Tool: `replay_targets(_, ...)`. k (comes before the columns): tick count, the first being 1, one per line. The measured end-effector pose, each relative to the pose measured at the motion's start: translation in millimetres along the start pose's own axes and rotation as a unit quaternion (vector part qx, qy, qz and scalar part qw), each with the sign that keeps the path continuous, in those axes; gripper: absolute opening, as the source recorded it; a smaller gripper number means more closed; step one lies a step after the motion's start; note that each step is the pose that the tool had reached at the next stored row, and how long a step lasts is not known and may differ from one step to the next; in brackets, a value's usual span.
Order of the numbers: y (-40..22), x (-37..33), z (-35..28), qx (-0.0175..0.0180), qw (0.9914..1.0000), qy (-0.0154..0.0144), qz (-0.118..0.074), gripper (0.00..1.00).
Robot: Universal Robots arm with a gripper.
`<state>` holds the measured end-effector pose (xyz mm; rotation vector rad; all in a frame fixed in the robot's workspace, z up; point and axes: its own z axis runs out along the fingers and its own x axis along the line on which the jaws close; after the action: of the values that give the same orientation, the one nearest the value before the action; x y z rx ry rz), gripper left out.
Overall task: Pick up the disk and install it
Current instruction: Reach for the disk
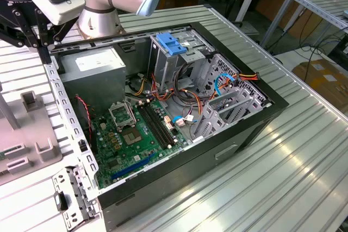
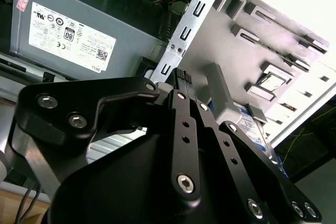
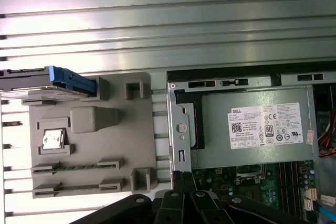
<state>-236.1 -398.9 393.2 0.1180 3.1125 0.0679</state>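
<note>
Black with blue rails, the disk (image 3: 52,80) sits in a slot at one edge of the grey tray (image 3: 89,150), which lies on the ribbed metal table (image 3: 168,19) just beside the open case (image 1: 239,139). The gripper (image 2: 182,78) hangs over the case's rim near the power supply (image 2: 79,30). Its fingers are pressed together with nothing between them, well apart from the disk.
</note>
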Motion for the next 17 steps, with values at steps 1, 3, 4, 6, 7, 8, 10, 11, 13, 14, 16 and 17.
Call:
replay_targets(1, -0.1, 0.6, 0.0, 0.0000, 1.00000, 0.0000, 0.000, 0.11)
replay_targets(3, -0.2, 2.0, -0.1, 0.0000, 1.00000, 0.0000, 0.000, 0.11)
replay_targets(4, -0.2, 2.9, -0.1, 0.0001, 1.00000, 0.0000, 0.000, 0.11)
replay_targets(6, -0.3, 4.2, -0.1, 0.0000, 1.00000, 0.0000, 0.000, 0.11)
replay_targets(7, -0.4, 4.8, -0.2, 0.0000, 1.00000, 0.0000, 0.000, 0.11)
replay_targets(8, -0.4, 5.4, -0.2, 0.0000, 1.00000, 0.0000, 0.000, 0.11)
replay_targets(10, -0.5, 7.2, -0.2, 0.0000, 1.00000, 0.0000, 0.000, 0.11)
replay_targets(11, -0.6, 8.3, -0.2, 0.0000, 1.00000, 0.0000, 0.000, 0.11)
replay_targets(13, -0.7, 9.7, -0.3, 0.0000, 1.00000, 0.0000, 0.000, 0.11)
replay_targets(14, -0.8, 10.6, -0.3, 0.0000, 1.00000, 0.0000, 0.000, 0.11)
replay_targets(16, -0.9, 11.8, -0.3, 0.0000, 1.00000, 0.0000, 0.000, 0.11)
replay_targets(17, -1.0, 13.2, -0.4, 0.0000, 1.00000, 0.0000, 0.000, 0.11)
